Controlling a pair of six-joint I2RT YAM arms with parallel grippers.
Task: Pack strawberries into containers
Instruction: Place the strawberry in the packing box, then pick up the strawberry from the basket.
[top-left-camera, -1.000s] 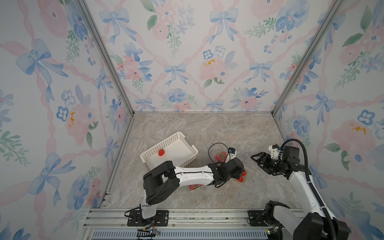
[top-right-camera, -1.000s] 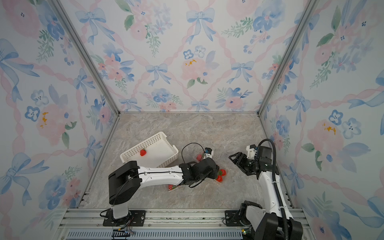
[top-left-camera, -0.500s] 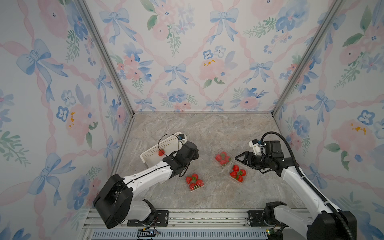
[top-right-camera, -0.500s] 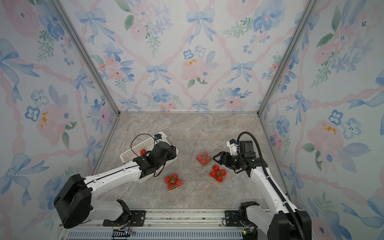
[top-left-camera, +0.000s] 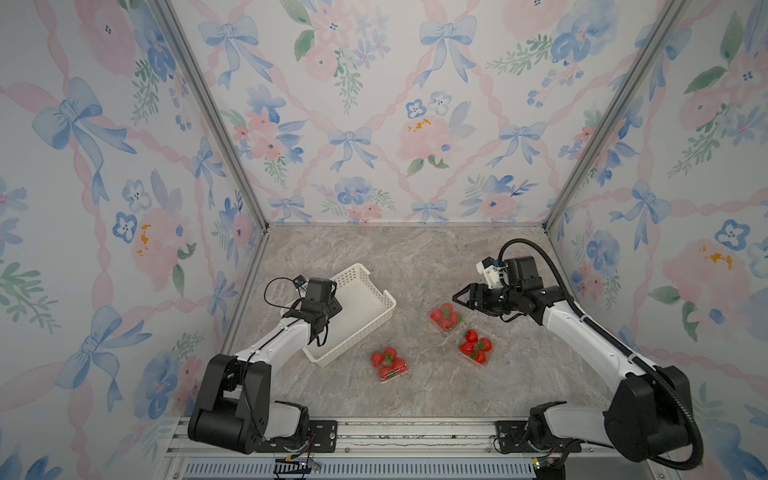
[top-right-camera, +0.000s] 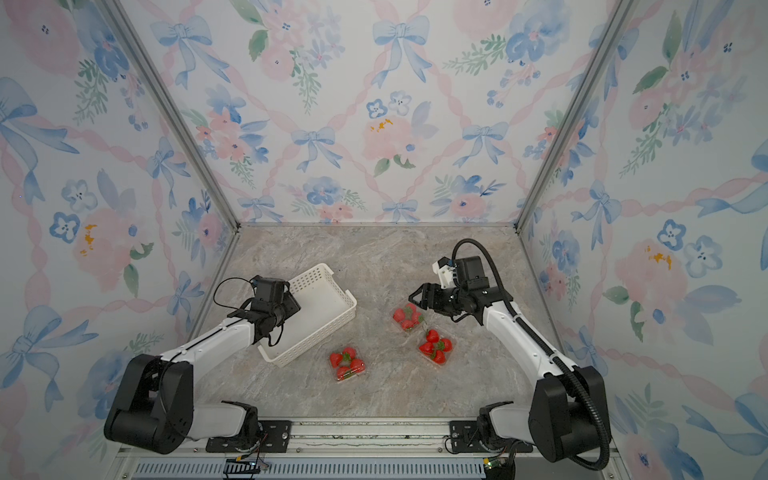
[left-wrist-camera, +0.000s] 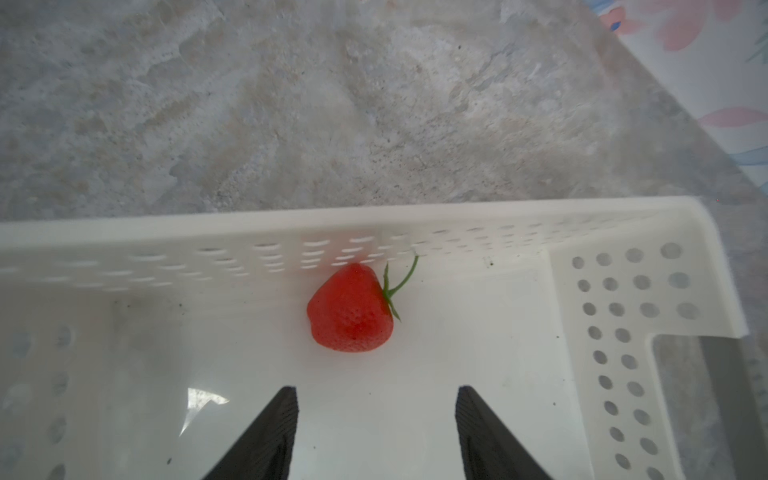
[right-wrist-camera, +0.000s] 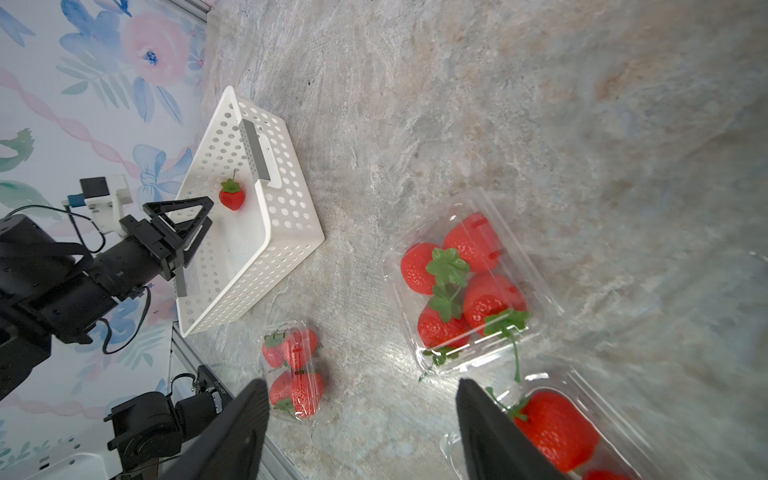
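One strawberry (left-wrist-camera: 351, 309) is not yet packed. It lies on its side on the floor of the white perforated basket (left-wrist-camera: 291, 226), against a long wall. The long axis is set roughly parallel to that wall, slightly skewed. Cap and curled stem are pointed toward the short wall with the handle cut-out, tip away from it. The berry is hidden under the left wrist in both top views.

The left gripper (left-wrist-camera: 376, 390) is held over the basket floor, just short of the berry. Its fingers are well apart and nothing is gripped.

The basket is set diagonally near the tabletop's left edge.

The other strawberries (right-wrist-camera: 465, 286) are packed in three clear punnets: rear container (top-left-camera: 445, 318) near centre, right container (top-left-camera: 476, 347) just beside it, front container (top-left-camera: 388, 365) nearer the front edge.

The right gripper (right-wrist-camera: 361, 382) is held near the rear container, clear of it, spread wide, nothing held.
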